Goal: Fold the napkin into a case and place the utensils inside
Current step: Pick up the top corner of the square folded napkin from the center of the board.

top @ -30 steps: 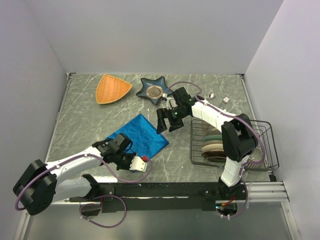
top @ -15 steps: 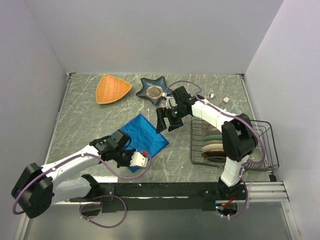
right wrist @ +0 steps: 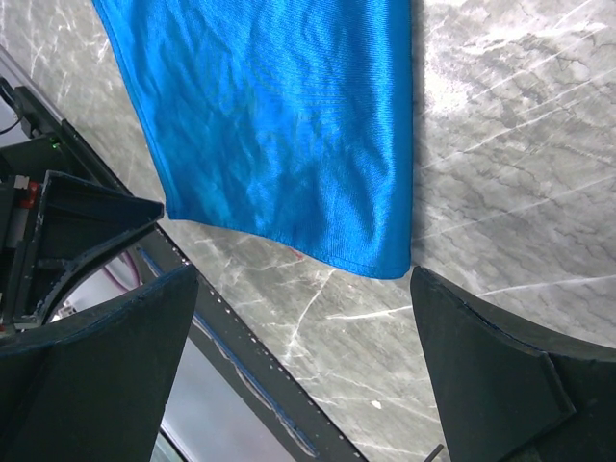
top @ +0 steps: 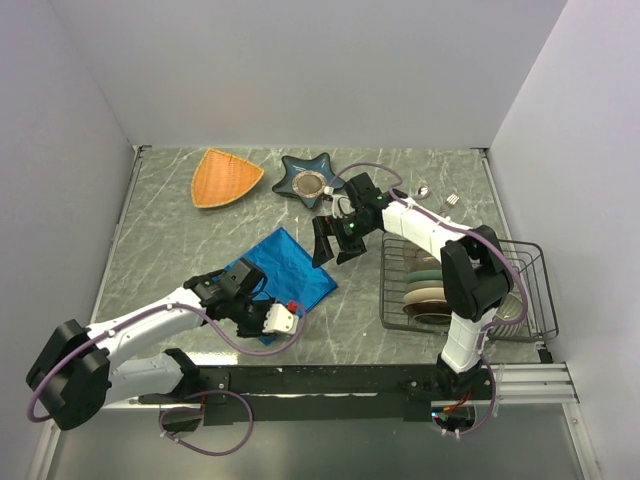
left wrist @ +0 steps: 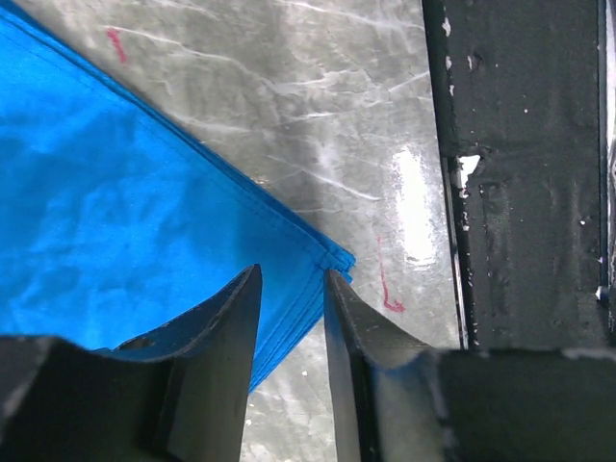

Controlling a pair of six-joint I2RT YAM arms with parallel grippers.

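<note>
A grey marbled desk point(top: 160, 250) sits boxed by pale lilac walls point(top: 300, 70). The blue napkin point(top: 283, 268) lies flat near its centre. At the cloth's six o'clock, the left pincer point(left wrist: 292, 274) has its fingers slightly apart over a corner. At two o'clock, the right pincer point(right wrist: 298, 279) gapes wide.

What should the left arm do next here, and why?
Probably close the left gripper on the napkin to lift it for a fold. Its jaws stand slightly apart over the cloth's edge beside a corner, with nothing pinched, and the napkin lies flat, not yet a narrow case. The right gripper hangs wide open above another corner.
</note>
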